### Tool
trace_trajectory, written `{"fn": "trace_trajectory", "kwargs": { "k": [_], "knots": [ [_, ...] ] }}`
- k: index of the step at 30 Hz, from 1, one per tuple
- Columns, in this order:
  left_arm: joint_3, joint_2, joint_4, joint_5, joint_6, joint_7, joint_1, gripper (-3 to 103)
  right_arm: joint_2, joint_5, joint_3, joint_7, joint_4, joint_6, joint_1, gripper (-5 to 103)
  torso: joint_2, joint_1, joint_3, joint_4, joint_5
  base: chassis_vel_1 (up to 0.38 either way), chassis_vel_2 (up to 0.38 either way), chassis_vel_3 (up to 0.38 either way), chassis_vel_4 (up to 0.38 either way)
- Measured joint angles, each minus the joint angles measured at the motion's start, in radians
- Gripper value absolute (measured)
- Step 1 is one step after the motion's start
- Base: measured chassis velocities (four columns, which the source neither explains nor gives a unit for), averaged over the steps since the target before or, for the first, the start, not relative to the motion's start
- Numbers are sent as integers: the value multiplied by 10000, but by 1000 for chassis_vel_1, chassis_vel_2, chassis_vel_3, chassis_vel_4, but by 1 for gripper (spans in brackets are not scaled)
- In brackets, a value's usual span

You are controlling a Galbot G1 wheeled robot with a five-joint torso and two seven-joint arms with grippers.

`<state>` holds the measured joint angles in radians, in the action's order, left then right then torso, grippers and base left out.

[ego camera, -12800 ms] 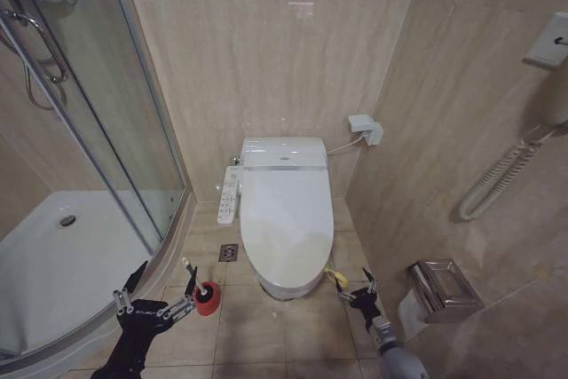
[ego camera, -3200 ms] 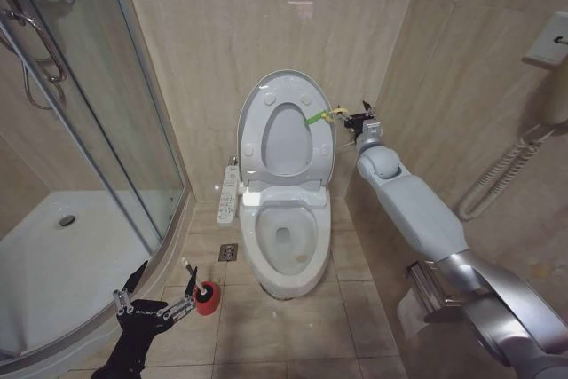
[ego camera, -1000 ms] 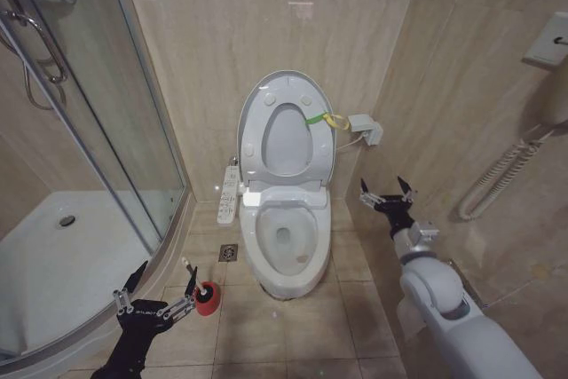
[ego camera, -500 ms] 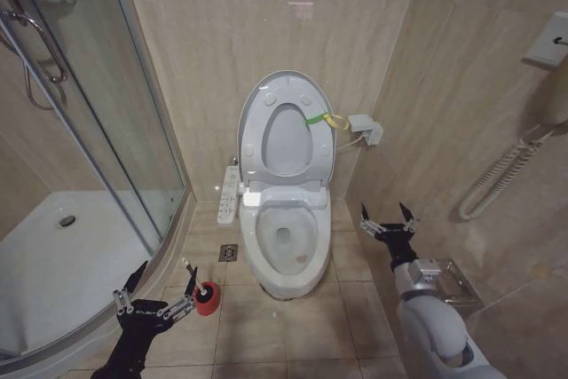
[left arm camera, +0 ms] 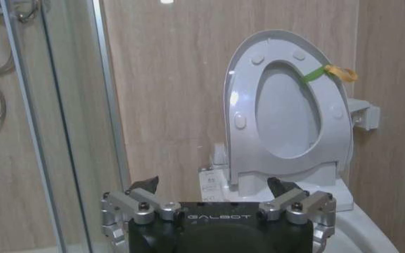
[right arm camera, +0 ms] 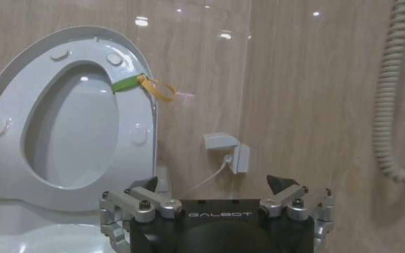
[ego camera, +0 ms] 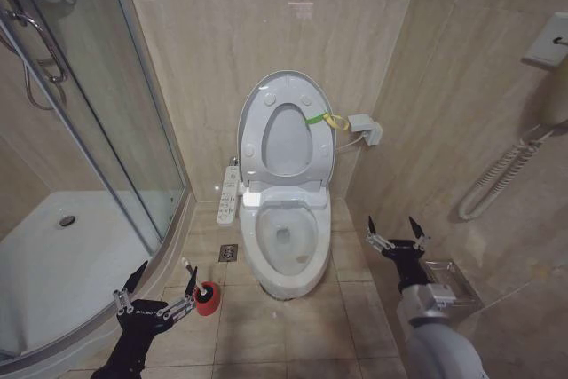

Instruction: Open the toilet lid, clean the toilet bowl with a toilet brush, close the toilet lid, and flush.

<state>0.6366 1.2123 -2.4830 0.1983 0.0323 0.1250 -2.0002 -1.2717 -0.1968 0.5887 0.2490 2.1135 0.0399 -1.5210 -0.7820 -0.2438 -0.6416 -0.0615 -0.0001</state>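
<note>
Two end effectors are in view, and both hold nothing. The lid [ego camera: 286,130] stands upright against the back wall, together with the seat, so the bowl [ego camera: 284,246] below is uncovered and ready for cleaning; the yellow-green band [ego camera: 321,118] tied at the lid's edge hangs free, and it is probably there to give a thin finger something to pull. The right end effector [ego camera: 396,235] hovers beside the bowl, near the right wall, with its fingers spread and released, well below the band. The left end effector [ego camera: 153,295] hangs low over the floor near the shower door, fingers also spread apart. Just beside it the brush [ego camera: 190,274] stands in its red cup [ego camera: 207,298], with the pale handle leaning up toward the fingers (whether a finger touches the handle I cannot tell from this angle). I judge that opening is finished and taking the brush is the step in hand, which explains why the left arm waits so close to the cup.
</note>
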Motion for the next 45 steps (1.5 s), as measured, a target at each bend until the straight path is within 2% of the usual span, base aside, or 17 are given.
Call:
{"fn": "trace_trajectory", "kwargs": {
  "k": [23, 45],
  "knots": [
    [0, 0, 0, 0, 0, 0, 0, 100, -1745, 1245, -101, -354, 865, 257, -1262, 100, 0, 0, 0, 1, 0, 0, 0, 0, 0],
    [0, 0, 0, 0, 0, 0, 0, 100, -2047, 1400, -660, -644, 1340, 370, -1503, 100, 0, 0, 0, 1, 0, 0, 0, 0, 0]
  ]
}}
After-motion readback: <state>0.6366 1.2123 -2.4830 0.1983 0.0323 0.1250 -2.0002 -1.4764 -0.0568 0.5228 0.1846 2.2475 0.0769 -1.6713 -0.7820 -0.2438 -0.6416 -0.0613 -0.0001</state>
